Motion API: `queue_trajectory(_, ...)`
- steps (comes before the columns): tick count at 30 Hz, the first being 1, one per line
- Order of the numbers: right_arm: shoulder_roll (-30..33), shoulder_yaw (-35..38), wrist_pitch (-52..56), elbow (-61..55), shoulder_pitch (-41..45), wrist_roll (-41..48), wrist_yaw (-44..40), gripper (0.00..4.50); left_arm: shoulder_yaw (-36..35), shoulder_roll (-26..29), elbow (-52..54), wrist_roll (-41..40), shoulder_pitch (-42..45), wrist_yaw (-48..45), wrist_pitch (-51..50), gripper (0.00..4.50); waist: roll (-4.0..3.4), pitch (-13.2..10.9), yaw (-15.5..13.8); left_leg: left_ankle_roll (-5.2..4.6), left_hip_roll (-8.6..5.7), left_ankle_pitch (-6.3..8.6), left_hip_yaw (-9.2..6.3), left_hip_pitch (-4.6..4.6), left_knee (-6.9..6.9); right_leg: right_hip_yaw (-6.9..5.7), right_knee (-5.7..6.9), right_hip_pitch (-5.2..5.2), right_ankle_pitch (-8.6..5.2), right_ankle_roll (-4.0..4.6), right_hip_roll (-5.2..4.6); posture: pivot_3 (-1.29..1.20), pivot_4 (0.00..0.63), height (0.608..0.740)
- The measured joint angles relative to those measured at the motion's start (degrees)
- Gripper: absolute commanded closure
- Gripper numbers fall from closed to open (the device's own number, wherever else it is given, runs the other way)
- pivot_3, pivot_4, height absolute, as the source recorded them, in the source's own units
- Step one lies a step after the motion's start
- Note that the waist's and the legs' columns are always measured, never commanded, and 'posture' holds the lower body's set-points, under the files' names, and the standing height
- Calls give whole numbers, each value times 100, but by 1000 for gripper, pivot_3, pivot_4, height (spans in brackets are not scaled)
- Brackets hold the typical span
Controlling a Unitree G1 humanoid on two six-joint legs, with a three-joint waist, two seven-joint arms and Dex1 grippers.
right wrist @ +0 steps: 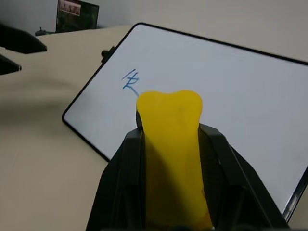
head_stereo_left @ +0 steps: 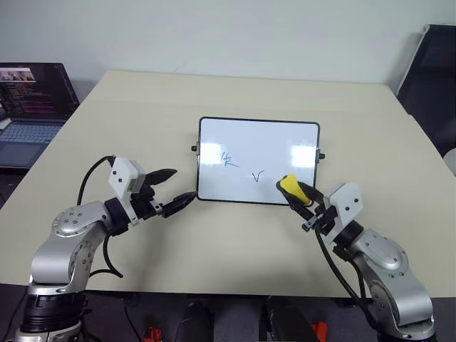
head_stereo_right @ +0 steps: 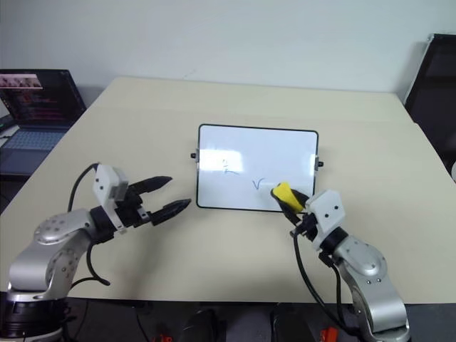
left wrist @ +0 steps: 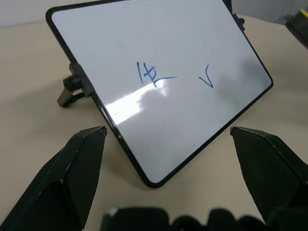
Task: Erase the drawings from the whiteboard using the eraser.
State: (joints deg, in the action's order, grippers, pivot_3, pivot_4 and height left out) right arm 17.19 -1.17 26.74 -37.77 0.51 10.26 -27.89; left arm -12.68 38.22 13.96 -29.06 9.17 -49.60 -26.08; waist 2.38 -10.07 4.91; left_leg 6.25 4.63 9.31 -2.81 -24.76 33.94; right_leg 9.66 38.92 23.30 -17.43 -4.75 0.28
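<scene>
Between right fingers [right wrist: 120, 178], eraser [right wrist: 171, 144]

The two head views look forward and down from above the near edge of the desk [head_stereo_left: 214, 107], taking in nearly its whole top, and share the whiteboard [head_stereo_left: 258, 160] at mid-desk. The left wrist view looks along the open left pincer [left wrist: 166, 144], close to the board's near left corner. The right wrist view looks along the right pincer [right wrist: 168, 159], nearer still, past the clamped eraser [right wrist: 171, 144] across the same board.
</scene>
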Motion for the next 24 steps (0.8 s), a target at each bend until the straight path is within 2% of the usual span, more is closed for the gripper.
queue_trajectory(9, 102, -59, 0, 2, 225, 9, 51, 3358, 127, -85, 51, 0, -8, 24, 12, 0, 0, 0, -2, 1, 0, 1, -4, -2, -5, -3, 0, -1, -6, -3, 1, 0, 150, 740)
queue_trajectory(16, 484, -573, 153, 47, 359, -115, -31, 3358, 234, 34, 120, 15, -24, -105, 14, 0, 0, 0, -8, 0, 0, 1, -5, -2, -2, -3, 0, -3, -6, -3, 1, 0, 150, 740)
queue_trajectory(24, 897, -666, 754, -92, -69, 155, -253, 3359, 369, 142, 117, 26, 1, -254, 14, 0, 0, 0, -13, 0, 0, 1, -6, -2, 0, -4, 1, -3, -6, -3, 1, 0, 150, 740)
